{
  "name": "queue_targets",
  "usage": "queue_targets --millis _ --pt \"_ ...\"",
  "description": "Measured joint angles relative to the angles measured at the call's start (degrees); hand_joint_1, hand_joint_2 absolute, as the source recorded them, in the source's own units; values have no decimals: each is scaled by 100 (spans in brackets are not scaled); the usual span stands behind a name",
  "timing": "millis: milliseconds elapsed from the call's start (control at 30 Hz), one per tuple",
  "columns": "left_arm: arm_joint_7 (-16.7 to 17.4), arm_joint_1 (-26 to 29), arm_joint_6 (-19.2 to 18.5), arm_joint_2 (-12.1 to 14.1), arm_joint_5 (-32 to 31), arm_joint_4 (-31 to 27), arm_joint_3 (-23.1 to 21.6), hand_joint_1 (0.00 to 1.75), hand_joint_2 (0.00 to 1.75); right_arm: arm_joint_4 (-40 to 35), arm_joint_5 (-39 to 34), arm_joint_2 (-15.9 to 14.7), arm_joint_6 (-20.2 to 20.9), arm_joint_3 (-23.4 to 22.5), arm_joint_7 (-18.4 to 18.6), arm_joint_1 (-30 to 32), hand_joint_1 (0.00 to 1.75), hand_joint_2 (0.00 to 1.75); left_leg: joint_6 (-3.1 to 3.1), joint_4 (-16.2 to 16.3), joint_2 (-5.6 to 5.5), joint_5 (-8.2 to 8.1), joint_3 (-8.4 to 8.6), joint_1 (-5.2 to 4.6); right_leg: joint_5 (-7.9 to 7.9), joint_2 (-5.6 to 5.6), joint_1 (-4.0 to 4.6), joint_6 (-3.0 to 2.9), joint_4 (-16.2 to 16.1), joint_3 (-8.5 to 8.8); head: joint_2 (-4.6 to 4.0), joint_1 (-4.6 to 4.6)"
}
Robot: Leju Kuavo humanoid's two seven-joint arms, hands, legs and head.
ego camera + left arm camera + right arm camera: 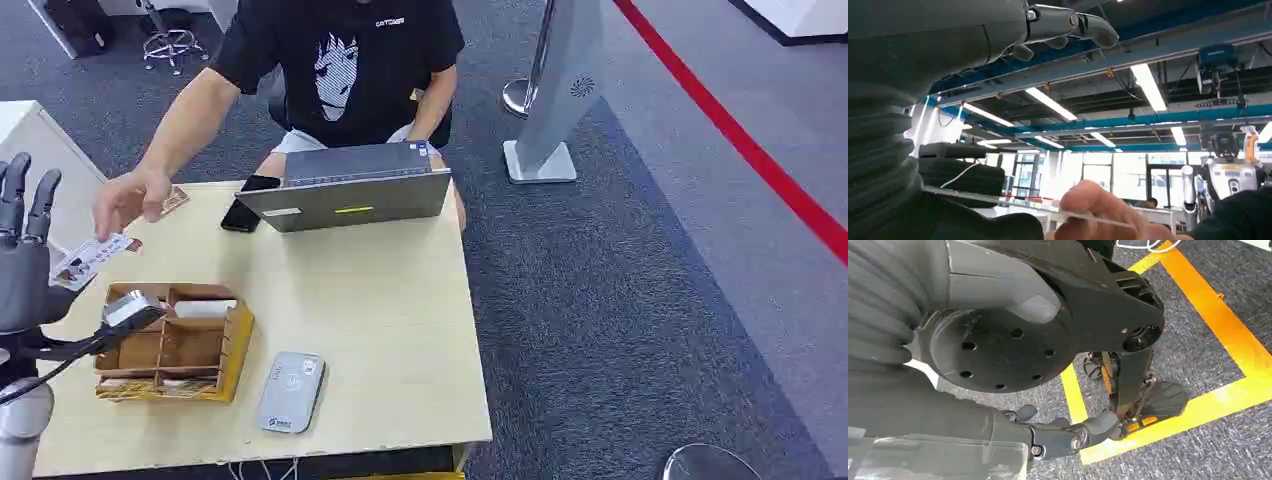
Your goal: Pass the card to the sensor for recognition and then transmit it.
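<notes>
The card (95, 258) is white with a photo and hangs over the table's left edge. My left hand (25, 260) is raised at the far left with its long fingers upright and apart. It is open, with the card's near end at the thumb. A person's hand (130, 200) holds the card's far end. In the left wrist view the card (1013, 204) is edge-on, running from my thumb to the person's fingertips (1093, 200). The grey card sensor (290, 392) lies flat near the table's front edge. My right hand (1068, 435) hangs beside my body over the floor and holds nothing.
A cardboard box with compartments (170, 345) stands left of the sensor. A grey laptop (350, 190) and a black phone (248, 200) sit at the far edge of the table (390, 310), in front of a seated person. Another card (176, 200) lies near the person's hand.
</notes>
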Motion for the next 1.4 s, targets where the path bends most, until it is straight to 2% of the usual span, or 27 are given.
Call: queue_targets --millis 33,67,100,300,400,633,1000,1100,1200,1400 --pt "46 -116 0 63 -87 162 -76 0 175 0 35 0 0 19 4 0 0 175 0 0 -1 0 -1 0 0 -2 0 0 0 2 2 0" --pt "85 -213 2 114 -155 314 -147 168 175 0 61 0 -2 44 11 -2 0 175 0 0 -1 1 0 0 0 -1 0 0 0 2 0 0" --pt "120 -299 9 175 -234 487 -216 175 175 0 92 0 -2 68 17 -6 0 175 -1 0 -1 1 0 0 1 0 0 0 1 2 0 -2" --pt "370 -672 166 505 -665 1337 -582 175 175 2 278 0 -28 151 96 -3 0 175 -3 0 4 3 -1 1 4 9 1 -3 2 -1 0 0" --pt "501 -749 269 632 -809 1574 -667 175 175 2 363 -2 -39 194 122 -3 0 175 -4 0 8 2 -1 1 4 12 1 -3 3 -2 0 -2" --pt "523 -724 407 719 -757 1644 -682 175 175 11 442 -2 -44 223 133 -3 0 175 -3 0 6 2 -5 1 4 10 0 -3 2 -1 0 0" --pt "533 -454 579 715 -606 1551 -654 175 175 17 485 -2 -59 223 133 -2 0 175 -4 0 6 2 -3 1 4 8 1 -3 3 0 2 -2" --pt "452 -251 667 680 -490 1377 -536 175 175 17 488 -2 -61 223 133 -2 0 175 -4 0 7 2 -3 1 4 10 0 -3 3 -2 0 0" --pt "275 63 822 538 -411 1051 -348 175 175 17 488 -2 -90 223 127 -3 0 175 -3 0 7 2 -4 -1 3 10 -1 -3 2 -1 0 -2" --pt "85 995 1165 4 -422 11 -236 175 175 18 479 -2 -138 223 87 3 0 175 2 0 8 -3 -6 -5 2 10 -4 -1 -4 -3 2 2"
